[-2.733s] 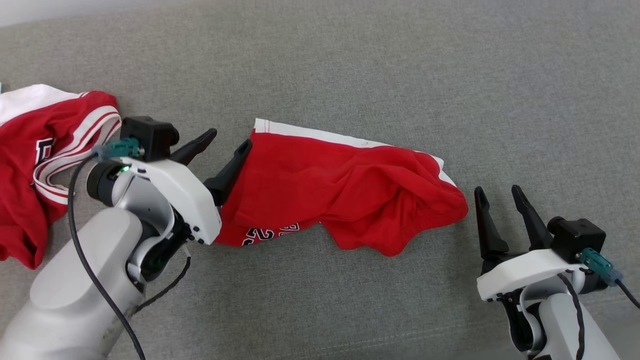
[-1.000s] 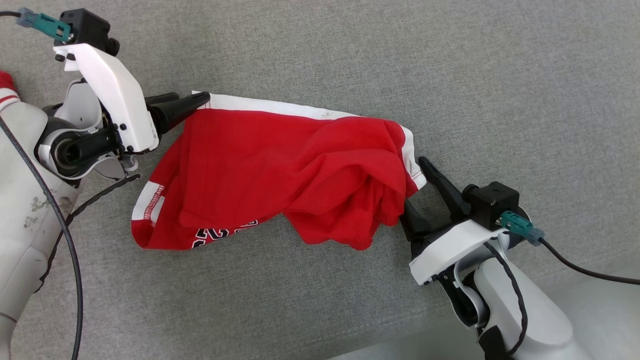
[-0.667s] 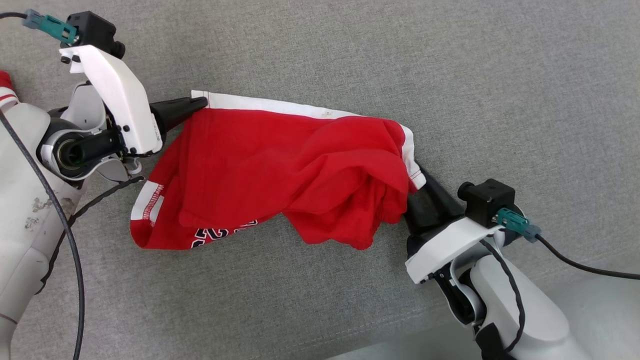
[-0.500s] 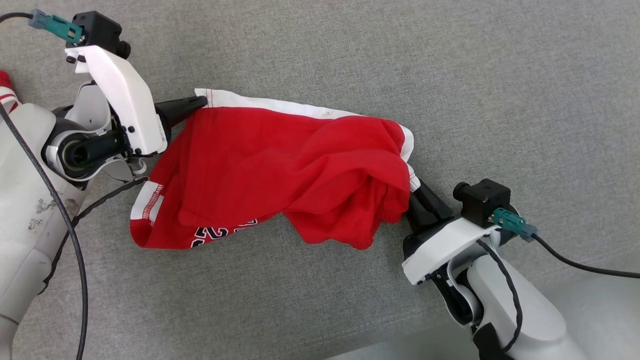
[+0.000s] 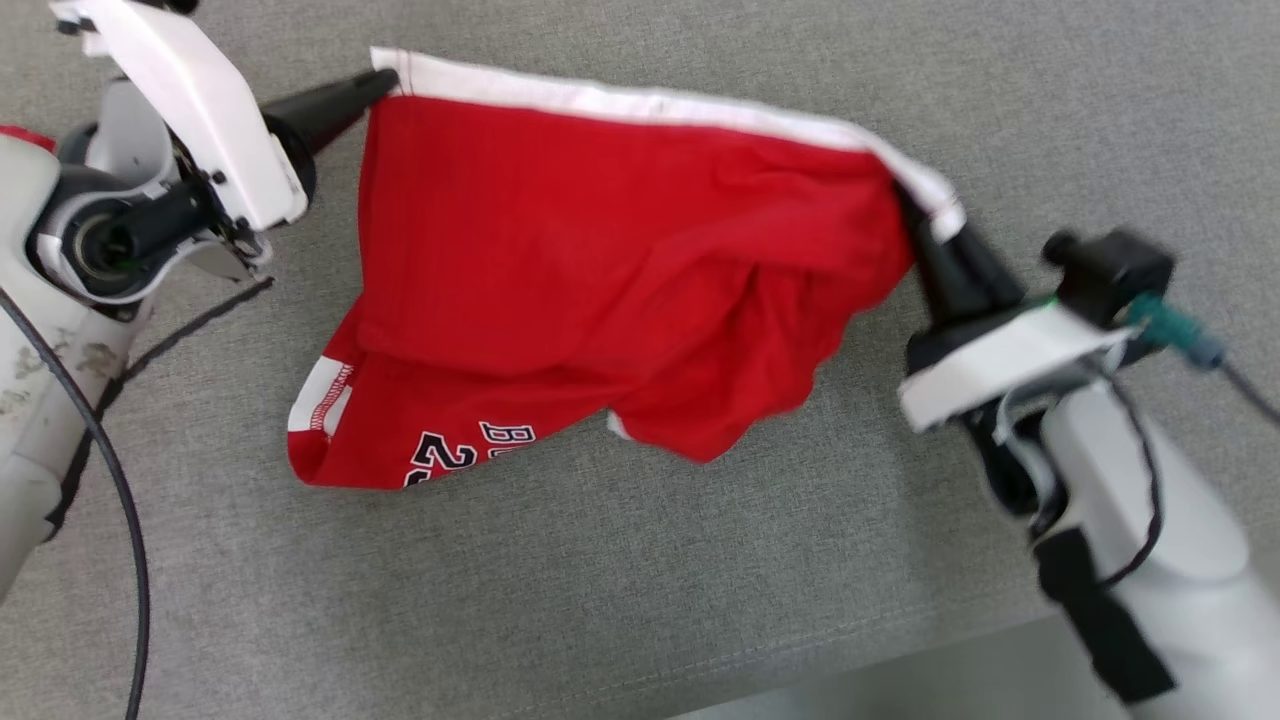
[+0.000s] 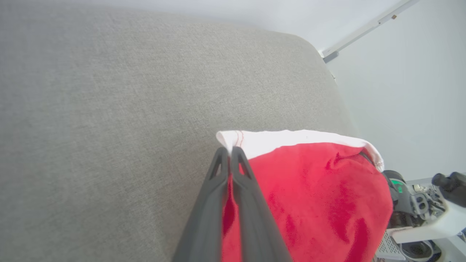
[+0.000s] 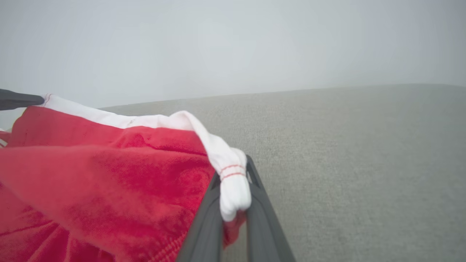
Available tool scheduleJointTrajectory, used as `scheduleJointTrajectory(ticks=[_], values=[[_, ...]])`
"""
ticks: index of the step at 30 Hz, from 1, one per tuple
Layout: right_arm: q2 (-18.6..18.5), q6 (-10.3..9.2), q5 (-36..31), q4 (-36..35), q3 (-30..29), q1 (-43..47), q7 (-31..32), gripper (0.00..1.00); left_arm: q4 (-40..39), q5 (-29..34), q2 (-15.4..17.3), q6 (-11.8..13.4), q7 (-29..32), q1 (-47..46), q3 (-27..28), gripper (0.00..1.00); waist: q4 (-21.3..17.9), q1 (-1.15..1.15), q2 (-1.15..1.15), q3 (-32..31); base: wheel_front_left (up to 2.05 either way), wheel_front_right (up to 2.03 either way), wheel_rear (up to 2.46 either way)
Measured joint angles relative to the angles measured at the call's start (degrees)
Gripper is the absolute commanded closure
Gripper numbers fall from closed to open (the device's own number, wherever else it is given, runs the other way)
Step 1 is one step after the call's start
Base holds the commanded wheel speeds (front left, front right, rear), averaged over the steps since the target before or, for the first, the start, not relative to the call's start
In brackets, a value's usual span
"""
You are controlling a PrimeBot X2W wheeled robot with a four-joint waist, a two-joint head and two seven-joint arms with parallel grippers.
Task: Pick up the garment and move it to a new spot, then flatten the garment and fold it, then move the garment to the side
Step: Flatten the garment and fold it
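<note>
The red garment [image 5: 610, 260] is stretched between the two grippers above a grey fabric surface [image 5: 700, 580], toward the far side of the scene. Its white band [image 5: 650, 102] runs along the far edge from left to right, pulled nearly straight. The red cloth falls from it toward the near side in loose folds.

The left gripper [image 5: 378, 84] is closed on the left end of the white band. In the left wrist view its two dark fingers [image 6: 218, 182] lie pressed together, with the band's corner [image 6: 233, 140] pinched at their tips [image 6: 226, 152].

The right gripper [image 5: 935, 240] is clamped on the right end of the band. Its fingertips are buried under the cloth in the head view. In the right wrist view the white band [image 7: 229, 171] bunches into a roll and drapes between and over the fingers [image 7: 207, 222], with red cloth [image 7: 109, 182] spilling to the left.

Navy and white lettering [image 5: 470, 450] shows near the garment's near-left hem, beside a white stitched strip [image 5: 322, 395]. Whether that near hem touches the grey surface cannot be told.

The right arm is blurred in the head view. A black cable [image 5: 110, 480] loops beside the left arm. The tip of the left gripper [image 7: 22, 99] shows at the left edge of the right wrist view, on the band's other end.
</note>
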Motion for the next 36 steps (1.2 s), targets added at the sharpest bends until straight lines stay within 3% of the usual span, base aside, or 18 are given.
scheduleJointTrajectory(ticks=[6, 12, 17, 22, 25, 29, 33, 36], values=[[-3.8, 0.0, 3.2, 2.6, 4.0, -13.8, 3.8, 1.0, 3.5, 0.1, 0.4, 0.0, -1.4, -4.6, 0.4, 1.0, 0.6, 0.0, 0.0, 0.0, 0.0, 0.0, 0.0], [-2.7, 0.01, 7.6, 11.7, 10.3, -31.0, 6.6, 1.0, 10.1, 4.3, 0.7, 0.0, -7.7, -13.4, 1.7, 1.0, 0.1, 0.0, 0.0, 1.4, 0.0, 0.0, 0.0], [-0.8, 0.03, 9.6, 22.2, 9.0, -43.7, 2.2, 1.0, 12.6, 8.3, -0.9, -0.2, -15.3, -21.6, 2.1, 1.0, -0.5, 0.0, 0.0, 1.3, 0.0, 0.0, 0.0], [-0.9, 0.03, 7.9, 26.4, 6.3, -49.3, 0.5, 1.0, 10.6, 9.9, -1.8, -0.3, -20.0, -27.4, 1.8, 1.0, 0.1, 0.0, 0.0, 1.1, 0.0, 0.0, 0.0], [-1.7, 0.02, 5.5, 24.9, 4.4, -49.6, 0.4, 1.0, 6.2, 11.0, -1.1, -0.2, -22.6, -29.0, -0.7, 1.0, 1.0, 0.0, 0.0, 1.3, 0.0, 0.0, 0.0], [-2.8, 0.01, 3.7, 20.8, 6.6, -44.3, 0.2, 1.0, -0.6, 11.0, 0.5, -0.2, -28.0, -26.5, -3.0, 1.0, 2.2, 0.0, 0.0, 1.9, 0.0, 0.0, 0.0], [-3.4, 0.01, 4.0, 16.6, 11.9, -31.8, 0.2, 1.0, -4.7, 12.0, 2.6, -0.2, -34.3, -13.6, -6.8, 1.0, 3.2, 0.0, 0.0, 1.1, 0.0, 0.0, 0.0], [-4.9, 0.01, 6.2, 13.0, 14.4, -23.5, 0.2, 1.0, -8.4, 13.3, 3.7, 2.4, -38.0, -2.4, -9.3, 1.0, 3.7, 0.0, 0.0, -0.2, 0.0, 0.0, 0.0]])
